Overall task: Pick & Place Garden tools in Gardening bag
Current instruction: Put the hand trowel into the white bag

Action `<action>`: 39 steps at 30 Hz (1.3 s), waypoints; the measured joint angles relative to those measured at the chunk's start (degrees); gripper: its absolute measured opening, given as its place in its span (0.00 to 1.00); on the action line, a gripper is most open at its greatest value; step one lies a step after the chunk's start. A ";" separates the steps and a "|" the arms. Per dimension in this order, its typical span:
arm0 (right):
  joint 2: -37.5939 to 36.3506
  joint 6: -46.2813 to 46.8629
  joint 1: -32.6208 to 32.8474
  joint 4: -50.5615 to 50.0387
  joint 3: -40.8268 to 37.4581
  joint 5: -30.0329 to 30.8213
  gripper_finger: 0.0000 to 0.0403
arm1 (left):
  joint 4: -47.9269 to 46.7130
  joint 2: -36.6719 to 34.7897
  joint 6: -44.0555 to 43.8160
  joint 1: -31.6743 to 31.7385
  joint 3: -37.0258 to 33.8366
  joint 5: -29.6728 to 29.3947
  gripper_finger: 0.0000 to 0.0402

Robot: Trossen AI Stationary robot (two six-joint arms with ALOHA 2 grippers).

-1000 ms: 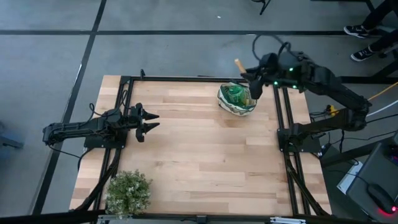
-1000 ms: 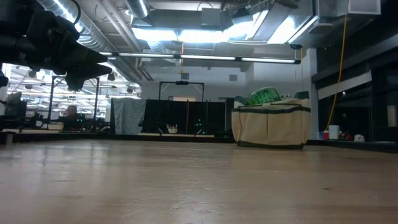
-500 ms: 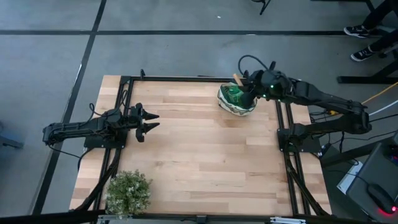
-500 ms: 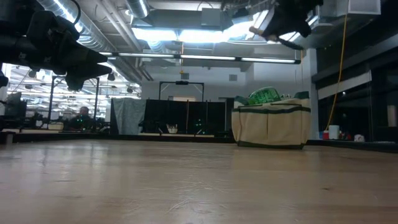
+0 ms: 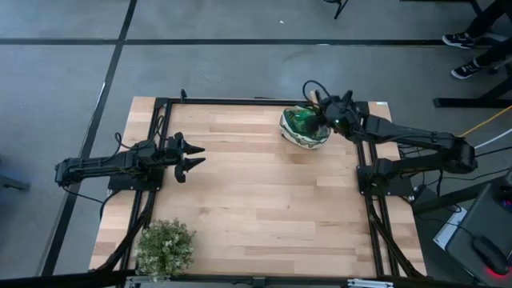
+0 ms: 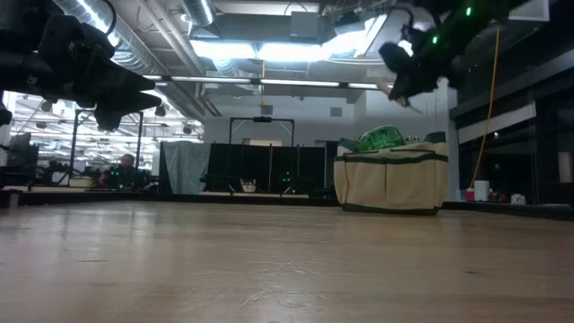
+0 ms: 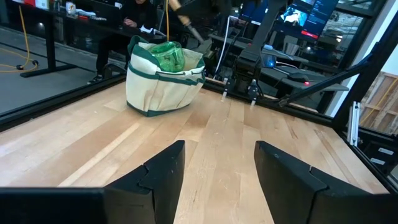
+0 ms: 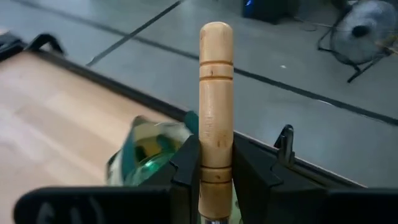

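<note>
Now the right gripper (image 8: 214,163) is clamping a wooden-handled tool (image 8: 216,93) over the gardening bag (image 5: 304,130) at the table's far right. Best lowering the tool head-first into the mouth before releasing. Left gripper (image 5: 192,154) is idling mid-left, jaws apart.

We see bag (image 7: 163,79) cream with dark green trim, green bottle (image 7: 166,56) inside; tool handle (image 8: 215,99) light wood; table (image 5: 256,200) pale wood; plant (image 5: 165,246) green.
</note>
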 joint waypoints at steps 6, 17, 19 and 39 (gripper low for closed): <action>0.04 -2.04 -2.85 17.73 -10.33 0.55 0.18 | 0.00 0.01 0.00 0.01 0.00 0.00 0.48; 0.04 -3.34 -6.38 24.98 -14.55 -3.02 0.18 | 0.00 0.00 0.01 0.01 0.00 0.00 0.48; 0.04 -3.34 -6.72 24.96 -14.55 -5.37 0.18 | 0.00 -0.01 0.00 0.00 0.00 0.00 0.48; 0.04 -0.95 -6.93 20.68 -14.55 -7.27 0.44 | 0.00 0.00 0.00 0.01 0.00 0.00 0.48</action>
